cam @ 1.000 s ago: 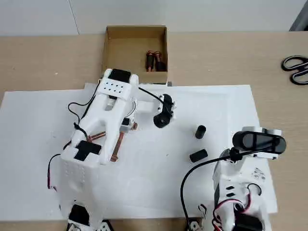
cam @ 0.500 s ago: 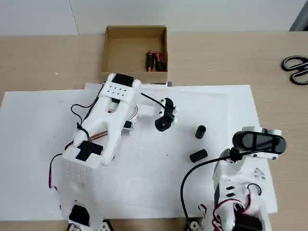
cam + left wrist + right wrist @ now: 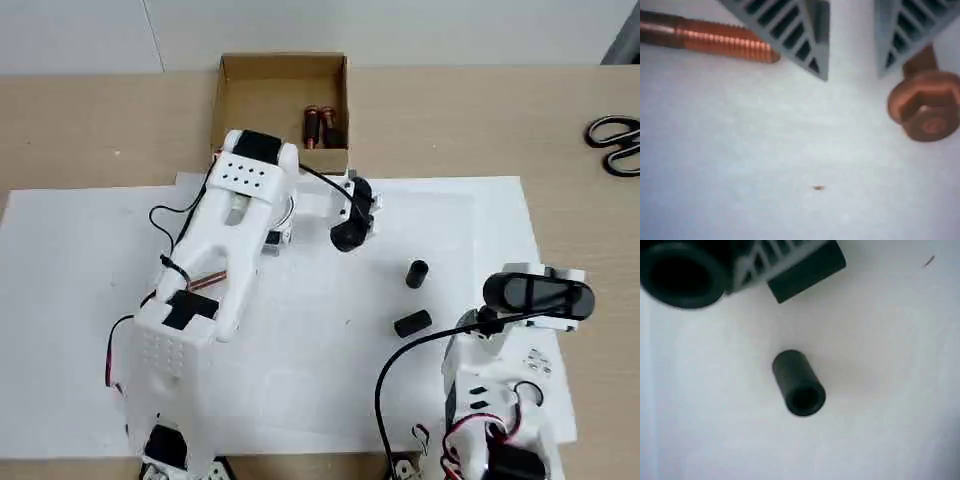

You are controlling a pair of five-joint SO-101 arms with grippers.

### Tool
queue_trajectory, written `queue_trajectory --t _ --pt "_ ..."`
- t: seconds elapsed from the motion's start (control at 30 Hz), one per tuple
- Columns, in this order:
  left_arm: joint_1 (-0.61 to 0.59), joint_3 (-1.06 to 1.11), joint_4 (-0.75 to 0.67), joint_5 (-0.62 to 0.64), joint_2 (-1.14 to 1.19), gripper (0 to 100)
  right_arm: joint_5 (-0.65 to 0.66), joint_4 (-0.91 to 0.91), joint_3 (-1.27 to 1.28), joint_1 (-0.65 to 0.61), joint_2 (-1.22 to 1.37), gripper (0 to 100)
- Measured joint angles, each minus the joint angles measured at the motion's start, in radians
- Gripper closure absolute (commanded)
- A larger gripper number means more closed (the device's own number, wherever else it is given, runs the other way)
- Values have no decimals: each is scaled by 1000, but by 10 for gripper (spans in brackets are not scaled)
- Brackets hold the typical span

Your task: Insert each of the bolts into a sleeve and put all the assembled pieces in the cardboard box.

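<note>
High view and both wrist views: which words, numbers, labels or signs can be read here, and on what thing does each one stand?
No text can be read in these pictures.
Small dark marks on the right arm's white body: too small to read.
On the cardboard box, the bolt and the sleeve: no print visible.

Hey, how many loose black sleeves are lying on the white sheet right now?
2. One sleeve is right of centre on the sheet; the other sleeve is just below it in the high view. The arms could hide more.
</note>
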Motion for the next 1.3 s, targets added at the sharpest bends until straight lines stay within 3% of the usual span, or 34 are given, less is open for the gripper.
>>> queue_trajectory --t 0.27,0.8,1.03,1.3 --pt "-25 0 -86 0 5 887 0 0 0 0 0 995" --pt "-43 -6 -167 0 132 889 0 0 0 0 0 995" --pt "-38 -14 -164 0 160 997 0 0 0 0 0 995" --pt "-34 -26 -160 0 170 994 0 0 0 0 0 995"
